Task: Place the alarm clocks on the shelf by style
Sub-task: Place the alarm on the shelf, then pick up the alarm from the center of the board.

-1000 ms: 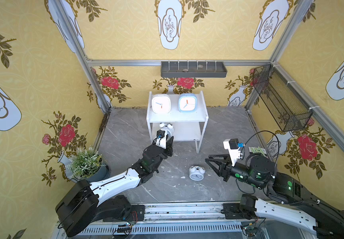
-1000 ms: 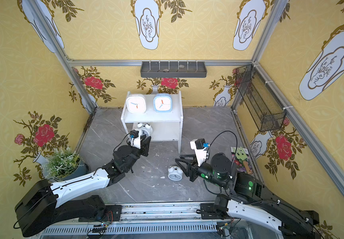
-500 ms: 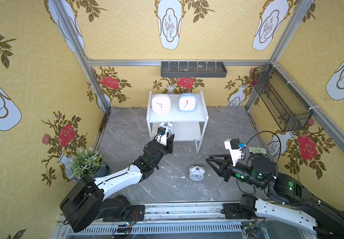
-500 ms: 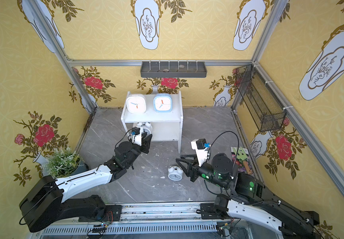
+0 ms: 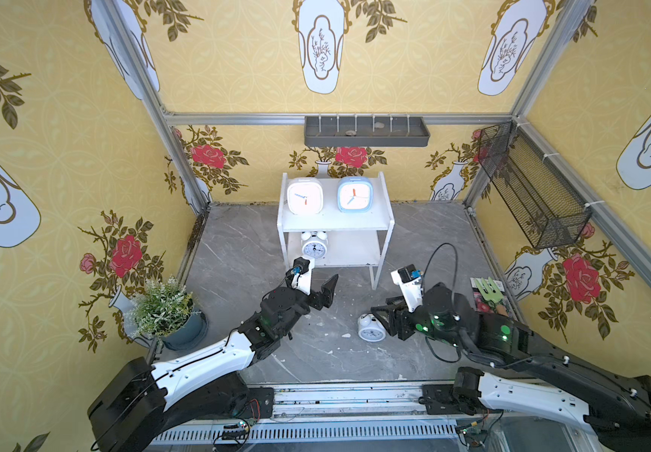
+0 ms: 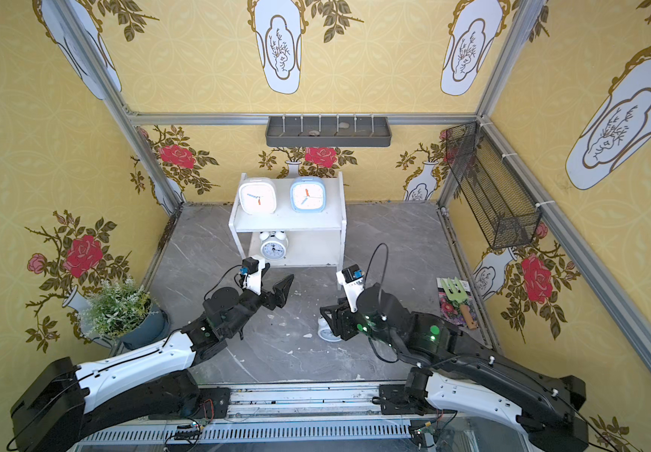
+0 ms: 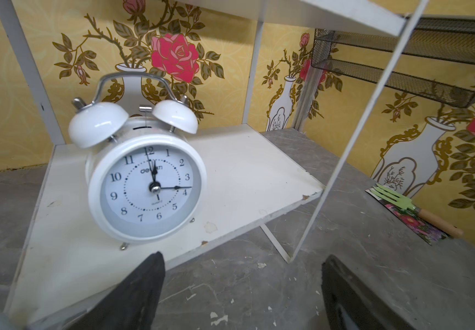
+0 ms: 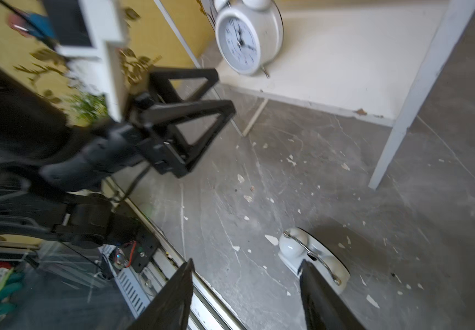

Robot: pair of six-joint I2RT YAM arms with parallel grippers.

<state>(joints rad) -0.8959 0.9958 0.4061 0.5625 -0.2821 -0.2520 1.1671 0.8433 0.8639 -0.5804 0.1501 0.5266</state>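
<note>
Right gripper (image 8: 246,263), fingers spread, hangs beside the bell clock (image 5: 370,332) lying lower centre in a top view; straddle its body squarely before closing. Left gripper (image 7: 242,258) also spread, empty, facing the shelf (image 5: 335,224)

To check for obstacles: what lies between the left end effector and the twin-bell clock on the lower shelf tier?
Nothing. In the left wrist view, only bare shelf board and floor separate the left end effector from the twin-bell clock.
</note>
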